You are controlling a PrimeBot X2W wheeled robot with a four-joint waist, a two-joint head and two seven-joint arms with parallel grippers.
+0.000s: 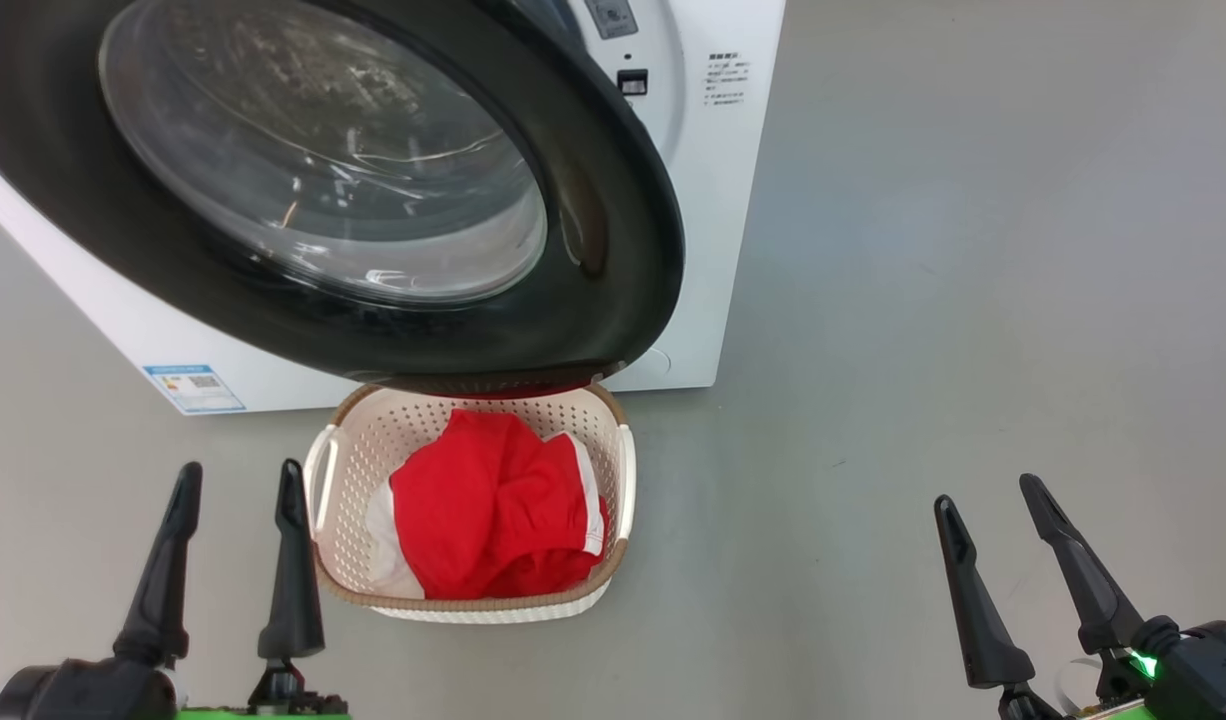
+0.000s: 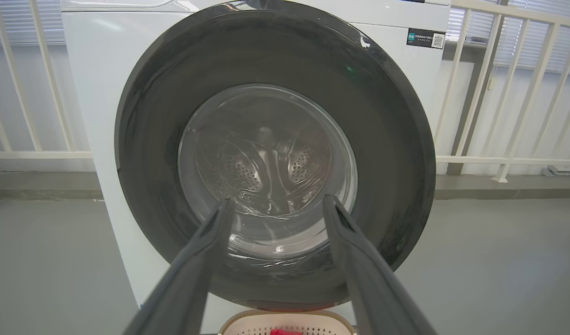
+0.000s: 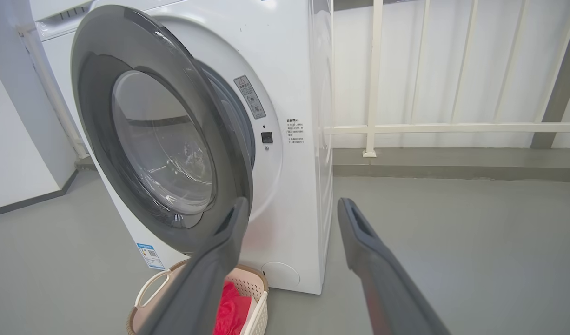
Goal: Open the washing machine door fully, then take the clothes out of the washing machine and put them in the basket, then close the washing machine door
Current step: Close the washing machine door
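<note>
Beside left claw (image 1: 241, 467), basket (image 1: 473, 604) with clothes (image 1: 493, 510)

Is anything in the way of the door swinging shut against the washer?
Nothing visible. The gap between the door and the washer looks clear; the basket with the clothes sits lower, under the door's bottom edge.

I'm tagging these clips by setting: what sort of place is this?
Likely a laundry mock-up in a lab or utility room: a white front-loading washing machine stands on a grey floor, a basket of red clothes before it, white railing behind.
</note>
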